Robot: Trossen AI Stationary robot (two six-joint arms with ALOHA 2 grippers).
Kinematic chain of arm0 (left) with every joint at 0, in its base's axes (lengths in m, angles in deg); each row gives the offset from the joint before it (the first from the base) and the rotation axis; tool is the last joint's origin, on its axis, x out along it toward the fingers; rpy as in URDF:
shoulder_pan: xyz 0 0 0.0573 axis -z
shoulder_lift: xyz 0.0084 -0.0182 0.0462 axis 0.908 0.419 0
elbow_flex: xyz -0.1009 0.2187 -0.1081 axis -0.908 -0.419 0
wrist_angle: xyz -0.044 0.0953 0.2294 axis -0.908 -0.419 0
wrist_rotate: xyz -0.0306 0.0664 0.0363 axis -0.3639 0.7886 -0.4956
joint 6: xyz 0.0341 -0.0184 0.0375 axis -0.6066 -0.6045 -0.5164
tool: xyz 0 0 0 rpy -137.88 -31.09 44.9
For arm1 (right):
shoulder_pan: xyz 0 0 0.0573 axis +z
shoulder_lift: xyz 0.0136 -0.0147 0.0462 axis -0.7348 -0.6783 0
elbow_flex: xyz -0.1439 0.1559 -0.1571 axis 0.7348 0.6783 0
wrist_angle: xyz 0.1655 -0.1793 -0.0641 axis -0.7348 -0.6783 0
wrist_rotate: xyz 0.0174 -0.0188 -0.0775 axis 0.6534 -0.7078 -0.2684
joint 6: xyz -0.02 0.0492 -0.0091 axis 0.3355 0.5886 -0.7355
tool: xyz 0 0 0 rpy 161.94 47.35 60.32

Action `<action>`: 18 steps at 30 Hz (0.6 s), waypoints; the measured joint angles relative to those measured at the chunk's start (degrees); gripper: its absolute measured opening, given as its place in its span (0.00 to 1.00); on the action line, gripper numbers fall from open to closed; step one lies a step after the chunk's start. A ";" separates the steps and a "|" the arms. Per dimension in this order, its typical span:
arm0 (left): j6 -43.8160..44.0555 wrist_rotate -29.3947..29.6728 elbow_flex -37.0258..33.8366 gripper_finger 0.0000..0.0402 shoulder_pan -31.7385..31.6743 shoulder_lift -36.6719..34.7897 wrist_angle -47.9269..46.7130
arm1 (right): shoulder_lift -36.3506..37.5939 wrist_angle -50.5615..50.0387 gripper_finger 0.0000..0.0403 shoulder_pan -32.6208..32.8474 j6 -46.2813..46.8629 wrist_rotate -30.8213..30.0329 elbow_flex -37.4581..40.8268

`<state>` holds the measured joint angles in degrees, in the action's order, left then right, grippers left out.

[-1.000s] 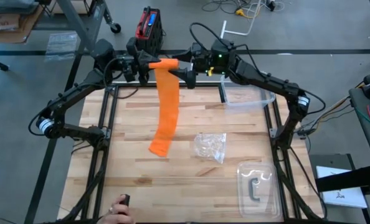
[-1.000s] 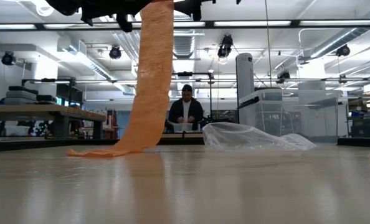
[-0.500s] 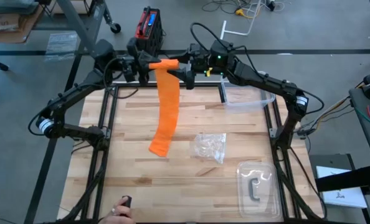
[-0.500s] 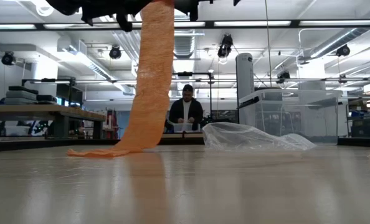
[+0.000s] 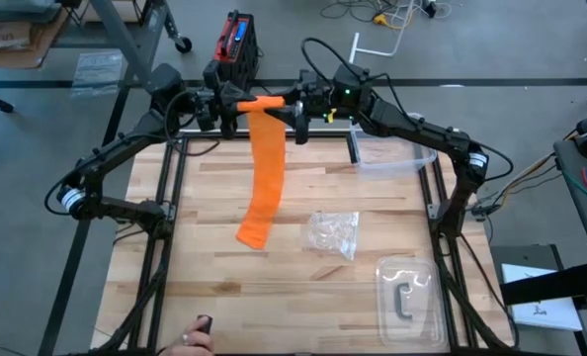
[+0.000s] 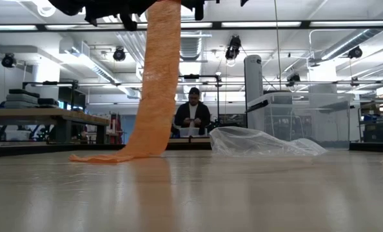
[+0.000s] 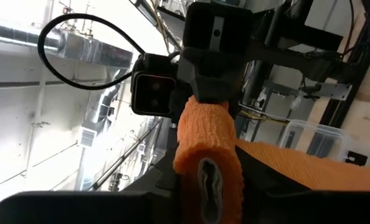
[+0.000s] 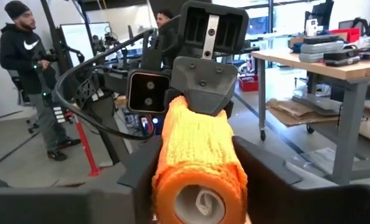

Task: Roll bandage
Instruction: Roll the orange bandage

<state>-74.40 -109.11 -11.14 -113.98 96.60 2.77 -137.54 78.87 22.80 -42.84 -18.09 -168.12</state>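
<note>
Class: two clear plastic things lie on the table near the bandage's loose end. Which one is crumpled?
The crumpled wrapper, right beside the bandage tail. The other, the flat clear tray near the table's corner, keeps a moulded shape and holds a dark piece.

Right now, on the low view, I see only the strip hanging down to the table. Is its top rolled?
Observer: Yes. The right wrist view shows the bandage ending in a compact roll, gripped by the right gripper.
Operator: And the left?
Observer: The left gripper clamps the same roll from the opposite end.
Operator: Where are they over the table?
Observer: In the high view, both meet above the far edge of the table.
</note>
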 joint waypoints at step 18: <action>66.89 4.59 -0.09 0.63 -1.03 -1.22 -9.09 | 0.52 -3.09 0.21 -0.03 -23.01 0.42 -0.01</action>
<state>-7.51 -104.52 -11.23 -115.01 95.37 -6.32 -137.02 75.78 22.77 -65.85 -17.67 -168.13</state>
